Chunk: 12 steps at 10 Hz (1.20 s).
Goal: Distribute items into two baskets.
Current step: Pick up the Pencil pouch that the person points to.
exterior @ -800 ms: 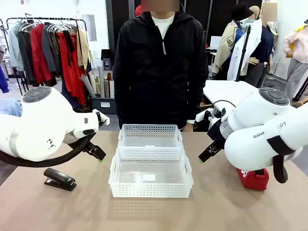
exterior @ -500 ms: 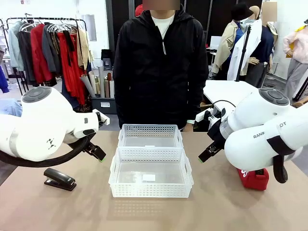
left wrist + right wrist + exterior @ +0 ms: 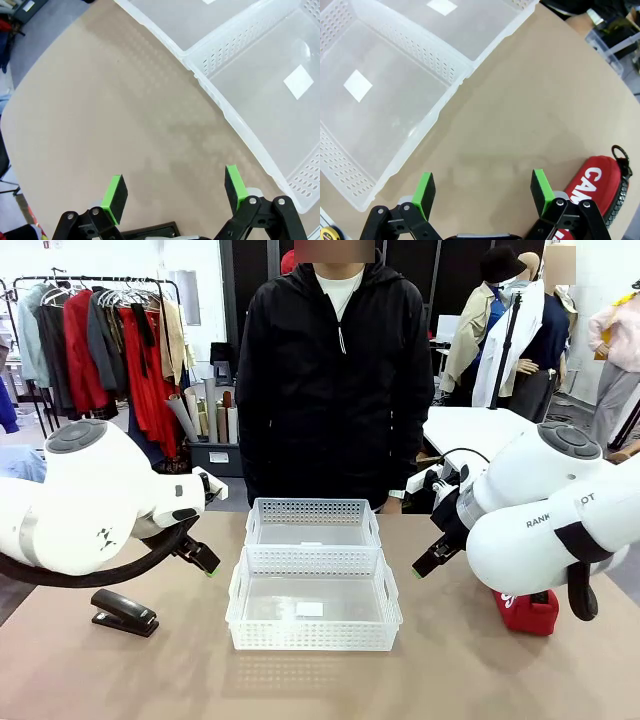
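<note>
Two white baskets sit end to end in the table's middle, the near basket [image 3: 313,609] and the far basket [image 3: 313,532], both with nothing inside. A black stapler [image 3: 124,612] lies at the left front, partly under my left arm. The red pouch [image 3: 527,610] lies at the right, half hidden by my right arm; its white lettering shows in the right wrist view [image 3: 596,187]. My left gripper [image 3: 201,558] hovers open left of the baskets [image 3: 174,192]. Right of them, my right gripper [image 3: 428,560] also hangs open over bare table [image 3: 482,194].
A person in a black jacket [image 3: 335,380] stands at the far edge behind the baskets, one hand in sight. Bare tan tabletop [image 3: 130,680] lies in front of and beside the baskets. A clothes rack [image 3: 100,340] and a white table [image 3: 470,430] stand beyond.
</note>
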Motion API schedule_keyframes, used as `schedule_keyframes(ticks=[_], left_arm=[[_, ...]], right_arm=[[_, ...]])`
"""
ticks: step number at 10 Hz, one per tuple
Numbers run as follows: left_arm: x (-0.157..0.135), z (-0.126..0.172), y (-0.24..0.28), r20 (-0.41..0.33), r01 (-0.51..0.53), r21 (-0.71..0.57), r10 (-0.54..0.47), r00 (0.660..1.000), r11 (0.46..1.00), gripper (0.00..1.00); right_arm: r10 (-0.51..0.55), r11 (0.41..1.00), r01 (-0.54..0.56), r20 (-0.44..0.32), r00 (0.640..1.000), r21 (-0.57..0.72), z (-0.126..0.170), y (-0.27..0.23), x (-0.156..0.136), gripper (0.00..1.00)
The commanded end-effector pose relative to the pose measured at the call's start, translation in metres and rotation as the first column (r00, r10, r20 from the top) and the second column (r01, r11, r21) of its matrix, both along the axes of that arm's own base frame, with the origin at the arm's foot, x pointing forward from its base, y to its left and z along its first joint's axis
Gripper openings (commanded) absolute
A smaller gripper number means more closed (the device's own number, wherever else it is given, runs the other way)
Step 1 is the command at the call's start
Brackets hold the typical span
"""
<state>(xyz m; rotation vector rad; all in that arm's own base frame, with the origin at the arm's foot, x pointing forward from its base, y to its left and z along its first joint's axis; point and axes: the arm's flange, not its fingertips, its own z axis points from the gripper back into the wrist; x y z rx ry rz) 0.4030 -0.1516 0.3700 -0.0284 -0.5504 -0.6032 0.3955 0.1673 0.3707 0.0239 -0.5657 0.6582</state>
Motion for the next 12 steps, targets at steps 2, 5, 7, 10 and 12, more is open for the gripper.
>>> schedule_keyframes(ticks=[2, 5, 7, 10, 12], left_arm=[[0.0, 0.0, 0.0, 0.0, 0.0, 0.0, 0.0, 1.0, 1.0, 1.0], [-0.005, 0.012, 0.008, 0.021, -0.028, -0.021, 0.029, 0.999, 0.999, 1.0], [-0.015, 0.039, 0.021, 0.05, -0.053, -0.06, 0.056, 0.997, 0.997, 1.0], [-0.028, 0.08, 0.047, 0.068, -0.077, -0.093, 0.084, 0.994, 0.993, 1.0], [-0.039, 0.107, 0.088, 0.054, -0.089, -0.114, 0.096, 0.994, 0.989, 1.0]], right_arm=[[0.0, 1.0, 0.0, 0.001, 1.0, 0.001, 0.0, 0.0, 0.0, 1.0], [0.008, 1.0, -0.008, -0.031, 0.999, 0.014, 0.006, -0.003, -0.001, 1.0], [0.002, 0.999, 0.001, -0.065, 0.998, 0.042, 0.026, -0.023, -0.004, 1.0], [-0.063, 0.987, 0.071, -0.063, 0.996, 0.141, 0.061, -0.069, -0.006, 1.0], [-0.112, 0.976, 0.119, -0.053, 0.992, 0.181, 0.09, -0.116, -0.008, 1.0]])
